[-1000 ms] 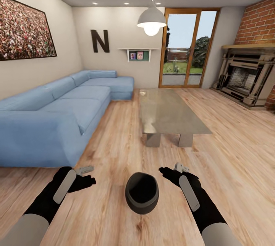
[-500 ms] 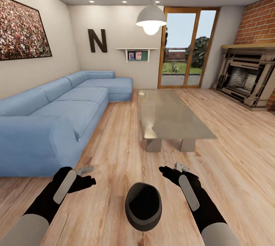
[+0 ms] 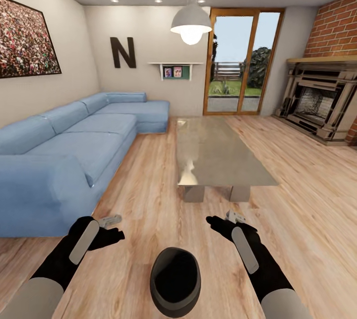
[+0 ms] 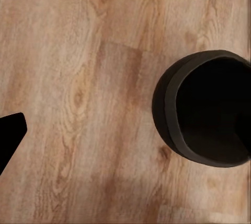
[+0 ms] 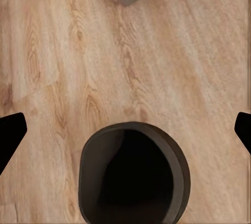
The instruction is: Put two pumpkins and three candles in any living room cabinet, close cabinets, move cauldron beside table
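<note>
**Cauldron to be brought beside the table**

The left gripper (image 3: 110, 227) and the right gripper (image 3: 229, 224) are held out over the floor (image 3: 148, 185), each to one side of the cauldron (image 3: 175, 281), and nothing is gripped by either. In the right wrist view two dark fingertips are seen wide apart, so that gripper is judged open; for the left one only a single fingertip (image 4: 9, 136) is seen, and its state cannot be told.

The cauldron stands upright on the floor between the two arms, mouth up, apart from both grippers. The table (image 3: 218, 153) lies ahead of the cauldron, with bare boards between them; a sofa (image 3: 64, 155) is off to the table's left.

The step in hand is judged to be the moving of the cauldron up to the table. If it is to be lifted, the rim is best taken squarely, since the bulging sides give poor purchase. It should be set down upright just beside the table's base, near but not pressed against it.
</note>
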